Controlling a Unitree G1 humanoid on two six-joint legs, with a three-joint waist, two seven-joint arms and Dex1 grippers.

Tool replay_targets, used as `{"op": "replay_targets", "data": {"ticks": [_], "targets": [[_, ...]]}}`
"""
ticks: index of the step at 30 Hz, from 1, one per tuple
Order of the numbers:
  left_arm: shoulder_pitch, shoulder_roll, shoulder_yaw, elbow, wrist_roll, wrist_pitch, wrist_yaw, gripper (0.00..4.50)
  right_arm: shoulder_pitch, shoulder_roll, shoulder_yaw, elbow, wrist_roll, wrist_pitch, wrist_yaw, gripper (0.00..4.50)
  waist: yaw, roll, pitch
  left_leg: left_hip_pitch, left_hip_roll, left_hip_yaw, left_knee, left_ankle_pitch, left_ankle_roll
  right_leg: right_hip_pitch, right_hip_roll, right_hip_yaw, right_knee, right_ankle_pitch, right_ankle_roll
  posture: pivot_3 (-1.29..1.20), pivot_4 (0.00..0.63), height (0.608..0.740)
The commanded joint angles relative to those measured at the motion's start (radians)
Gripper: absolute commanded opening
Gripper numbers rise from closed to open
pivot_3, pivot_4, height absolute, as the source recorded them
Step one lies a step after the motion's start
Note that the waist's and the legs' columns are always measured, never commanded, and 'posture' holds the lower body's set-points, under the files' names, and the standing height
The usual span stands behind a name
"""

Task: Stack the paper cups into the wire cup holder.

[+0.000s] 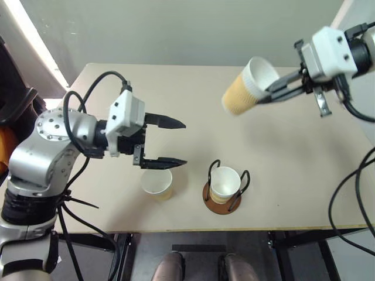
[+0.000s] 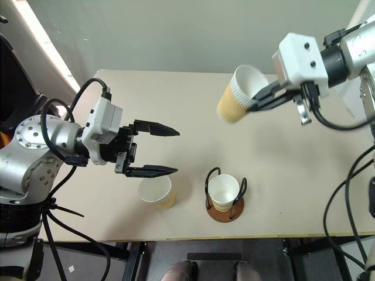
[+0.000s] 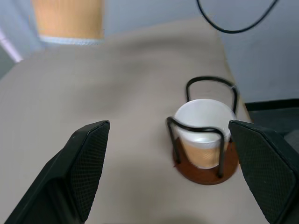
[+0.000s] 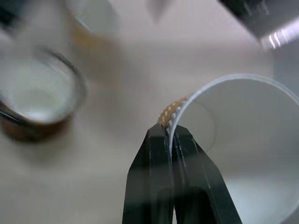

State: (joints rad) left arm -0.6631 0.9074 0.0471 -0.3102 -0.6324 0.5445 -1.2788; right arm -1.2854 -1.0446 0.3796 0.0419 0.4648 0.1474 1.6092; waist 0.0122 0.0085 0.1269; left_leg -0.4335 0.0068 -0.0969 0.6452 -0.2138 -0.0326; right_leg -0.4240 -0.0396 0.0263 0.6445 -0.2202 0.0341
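Right hand (image 1: 266, 93) is clamped on the rim of a tan-walled, white-rimmed paper cup (image 1: 247, 86), held tilted above the beige tabletop (image 1: 304, 175). Left hand (image 1: 176, 142), fingers apart, hovers just over a second cup (image 1: 157, 182). A third cup (image 1: 225, 184) sits inside the black-wire, brown-based cup holder (image 1: 222, 203).

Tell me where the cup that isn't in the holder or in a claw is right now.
In the head views that loose paper cup stands upright on the table near its front edge, just left of the wire cup holder and under the open left claw.
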Motion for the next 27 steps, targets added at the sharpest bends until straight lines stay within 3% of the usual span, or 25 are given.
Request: {"op": "replay_targets", "data": {"ticks": [1,5,16,27], "targets": [[-0.013,0.021,0.016,0.009,-0.014,-0.02,-0.046,4.37,0.038,-0.02,0.003,-0.134,0.021,0.047,0.005,0.04,-0.004,0.0,0.0,0.0,0.0,0.0,0.0,0.0,0.0,0.0,0.0,0.0,0.0,0.0,0.0,0.0,0.15,0.74],[-0.012,0.028,0.019,0.011,-0.011,-0.025,-0.07,4.37,0.092,-0.044,0.014,-0.23,-0.001,0.063,0.005,0.04,-0.005,0.001,0.001,0.0,0.001,0.0,0.0,-0.005,0.012,-0.002,0.0,0.0,0.004,0.0,-0.001,0.0,0.15,0.74],[-0.012,0.043,0.017,0.03,0.036,-0.051,-0.057,4.37,0.156,-0.093,0.103,-0.332,-0.013,0.019,0.005,0.04,-0.005,0.0,0.001,0.001,0.001,0.0,0.002,-0.002,0.017,-0.002,0.0,0.0,0.006,-0.001,-0.008,0.0,0.15,0.74],[-0.001,0.053,0.017,0.024,0.041,-0.049,-0.06,4.37,0.131,-0.024,0.195,-0.297,-0.13,-0.097,0.005,0.04,-0.005,0.0,0.001,0.0,0.001,0.0,0.002,-0.002,0.018,-0.002,0.0,0.0,0.006,0.0,-0.007,0.0,0.15,0.74]]}}
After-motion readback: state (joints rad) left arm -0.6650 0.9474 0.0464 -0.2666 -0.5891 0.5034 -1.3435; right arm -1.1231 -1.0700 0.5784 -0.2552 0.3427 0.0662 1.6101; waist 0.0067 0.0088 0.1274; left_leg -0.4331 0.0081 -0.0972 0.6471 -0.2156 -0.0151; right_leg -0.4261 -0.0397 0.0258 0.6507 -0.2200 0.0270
